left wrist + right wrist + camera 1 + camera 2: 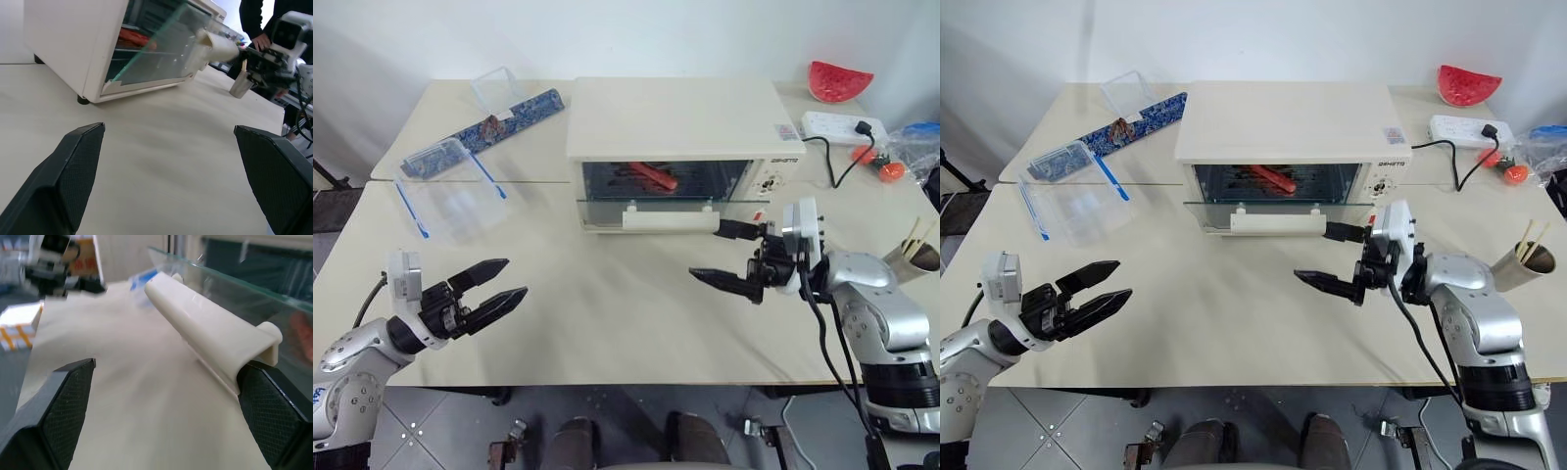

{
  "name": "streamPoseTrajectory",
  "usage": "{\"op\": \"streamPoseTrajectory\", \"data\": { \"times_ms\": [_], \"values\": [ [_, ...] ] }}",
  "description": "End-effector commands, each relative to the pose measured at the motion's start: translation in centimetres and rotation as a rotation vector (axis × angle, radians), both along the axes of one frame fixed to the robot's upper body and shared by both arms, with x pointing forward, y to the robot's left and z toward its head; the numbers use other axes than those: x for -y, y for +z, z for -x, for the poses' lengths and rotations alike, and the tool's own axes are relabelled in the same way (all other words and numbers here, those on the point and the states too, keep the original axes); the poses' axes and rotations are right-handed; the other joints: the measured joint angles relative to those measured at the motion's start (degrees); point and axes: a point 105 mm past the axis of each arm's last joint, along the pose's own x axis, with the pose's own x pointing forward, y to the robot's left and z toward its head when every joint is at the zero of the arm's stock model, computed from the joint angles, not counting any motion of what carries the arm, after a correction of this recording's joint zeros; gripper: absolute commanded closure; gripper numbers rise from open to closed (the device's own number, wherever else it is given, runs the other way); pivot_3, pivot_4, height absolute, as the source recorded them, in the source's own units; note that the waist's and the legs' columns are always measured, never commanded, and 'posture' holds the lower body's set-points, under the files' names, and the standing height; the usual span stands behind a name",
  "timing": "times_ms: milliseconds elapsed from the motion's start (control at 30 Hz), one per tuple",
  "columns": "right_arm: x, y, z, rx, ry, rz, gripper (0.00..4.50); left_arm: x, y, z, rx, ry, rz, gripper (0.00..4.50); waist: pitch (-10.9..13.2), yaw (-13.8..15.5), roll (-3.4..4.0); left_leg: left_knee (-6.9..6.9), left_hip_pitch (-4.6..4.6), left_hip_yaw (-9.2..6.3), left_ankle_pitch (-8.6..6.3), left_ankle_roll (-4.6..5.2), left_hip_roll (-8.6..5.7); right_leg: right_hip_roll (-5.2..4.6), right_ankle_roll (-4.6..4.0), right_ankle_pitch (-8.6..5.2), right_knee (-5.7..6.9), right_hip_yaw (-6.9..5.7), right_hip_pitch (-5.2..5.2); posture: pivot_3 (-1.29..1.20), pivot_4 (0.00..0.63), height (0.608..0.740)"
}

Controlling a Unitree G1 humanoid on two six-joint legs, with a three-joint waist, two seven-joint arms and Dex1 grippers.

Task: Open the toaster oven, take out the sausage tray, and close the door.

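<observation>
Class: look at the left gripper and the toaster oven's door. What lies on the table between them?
Nothing: bare table runs from the open left gripper to the door in both eye views and the left wrist view.

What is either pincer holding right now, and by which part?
Nothing. Both pincers are open: the left pincer over bare table, the right pincer with one finger at the end of the cream bar handle.

Bright even light, soft shadows — wrist backgrounds blurred
</observation>
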Motion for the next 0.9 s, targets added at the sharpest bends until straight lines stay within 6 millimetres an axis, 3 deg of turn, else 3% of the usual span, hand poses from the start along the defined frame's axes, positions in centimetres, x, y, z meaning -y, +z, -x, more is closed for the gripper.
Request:
{"op": "streamPoseTrajectory", "data": {
  "times_ms": [33, 167, 333, 467, 633, 900],
  "values": [
    [-0.2, -0.1, 0.9, 0.103, 0.018, 0.049, 0.00, 0.0, 1.3, -0.3, 0.036, -0.001, 0.033, 0.39, 0.0, 0.1, 0.00, 0.03, 0.00, 0.00, -0.02, 0.01, 0.00, 0.00, 0.00, 0.00, 0.00, 0.00, 0.01, 0.00, 0.150, 0.740],
    [-0.1, -0.7, 0.9, 0.146, -0.009, 0.058, 0.00, 0.2, 2.4, -1.1, 0.064, 0.008, 0.073, 1.57, 0.0, 0.1, 0.00, 0.21, -0.02, 0.00, -0.02, 0.02, 0.00, 0.00, 0.00, 0.00, 0.02, 0.02, 0.06, 0.00, 0.150, 0.740],
    [0.1, -1.2, 0.5, 0.200, -0.056, 0.060, 0.00, 1.3, 4.3, -3.7, 0.143, 0.013, 0.100, 3.08, 0.0, 0.3, -0.01, 0.35, -0.02, -0.02, -0.02, 0.01, 0.01, 0.02, 0.00, 0.00, 0.14, 0.02, 0.07, 0.00, 0.150, 0.740],
    [0.1, -1.9, 0.6, 0.210, -0.061, 0.070, 0.00, 3.5, 5.6, -6.9, 0.222, 0.011, 0.095, 4.40, 0.0, 0.4, -0.02, 0.38, -0.02, 0.02, -0.02, 0.02, -0.01, 0.02, 0.00, 0.00, 0.13, 0.06, 0.09, 0.00, 0.150, 0.740],
    [-0.1, -2.4, 0.6, 0.222, -0.060, 0.081, 0.00, 8.1, 5.7, -8.9, 0.233, -0.108, 0.088, 4.46, 0.0, 0.9, -0.05, 0.39, -0.02, 0.08, -0.02, 0.02, -0.02, 0.03, 0.02, 0.01, 0.09, 0.06, 0.09, 0.00, 0.150, 0.740],
    [0.1, -2.5, 0.4, 0.239, -0.103, 0.080, 0.00, 11.6, 4.7, -10.3, 0.206, -0.207, 0.035, 4.46, 0.0, 0.7, -0.07, 0.39, -0.02, 0.11, -0.02, 0.02, 0.01, 0.07, 0.02, 0.01, 0.09, 0.06, 0.07, 0.00, 0.150, 0.740]
  ]
}}
